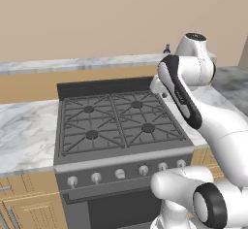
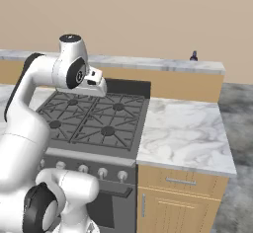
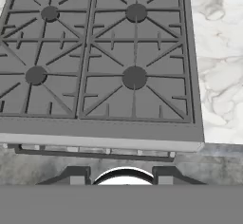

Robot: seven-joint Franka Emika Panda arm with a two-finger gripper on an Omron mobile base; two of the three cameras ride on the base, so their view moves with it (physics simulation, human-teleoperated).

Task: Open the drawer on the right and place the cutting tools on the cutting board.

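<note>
On your left sits the stove (image 2: 94, 118), dark grey with cast grates in a crisscross pattern and round knobs along its front. Your gripper (image 3: 121, 176) hangs above it, finger tips standing apart. Next comes the glossy veined marble counter (image 2: 185, 135). Beneath it, the drawer (image 2: 180, 180) is shut: tan wood, framed front, slim silver bar.
</note>
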